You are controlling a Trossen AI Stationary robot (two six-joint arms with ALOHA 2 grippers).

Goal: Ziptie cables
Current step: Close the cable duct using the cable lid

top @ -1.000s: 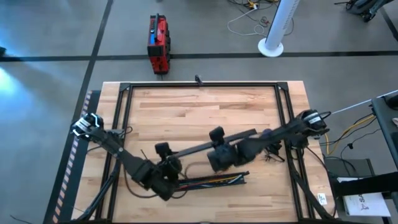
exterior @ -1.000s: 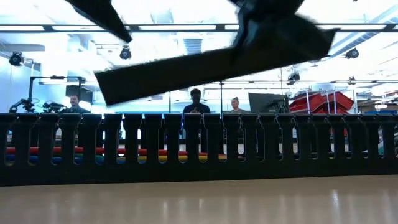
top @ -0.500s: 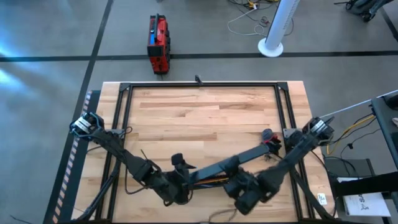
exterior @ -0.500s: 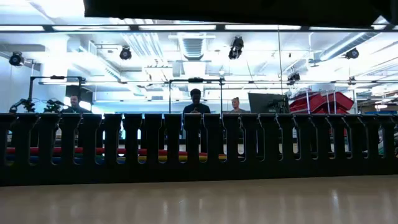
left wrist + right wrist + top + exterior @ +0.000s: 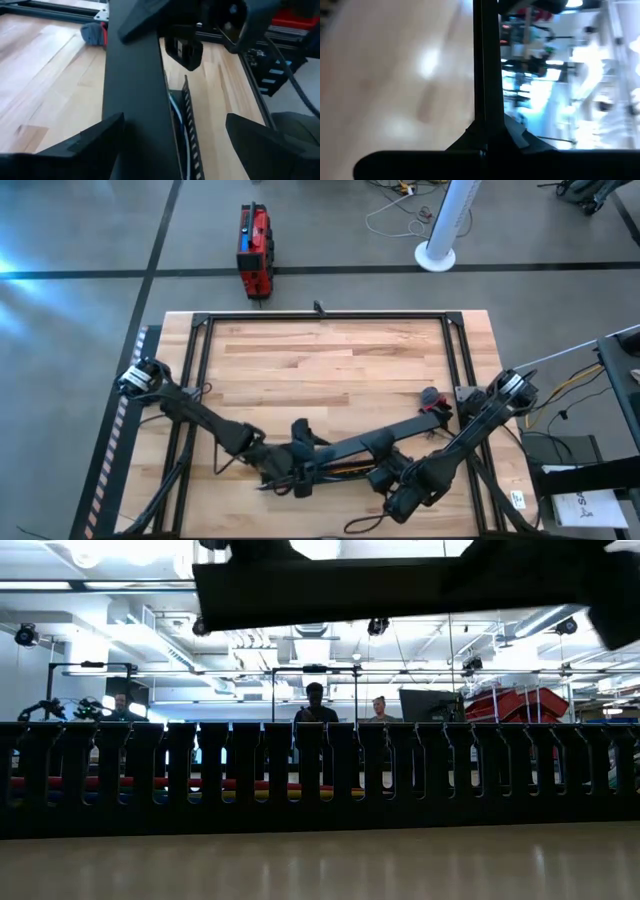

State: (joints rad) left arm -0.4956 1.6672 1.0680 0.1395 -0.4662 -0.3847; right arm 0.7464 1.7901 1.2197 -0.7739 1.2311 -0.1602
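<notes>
Cables lie left-right along the table's near edge.
I see cables [image 5: 345,471] in the slotted bar [image 5: 320,775]; left gripper [image 5: 308,463] wide, right gripper [image 5: 385,470] clamping the flat bar [image 5: 385,437].

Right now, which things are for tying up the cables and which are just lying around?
For the job:
- cables in the slotted black bar
- flat black bar, held in the shut right gripper
- open left gripper, around that bar

Just lying about:
- small red-and-black clip on the table
- red box and white stand, off the table
</notes>
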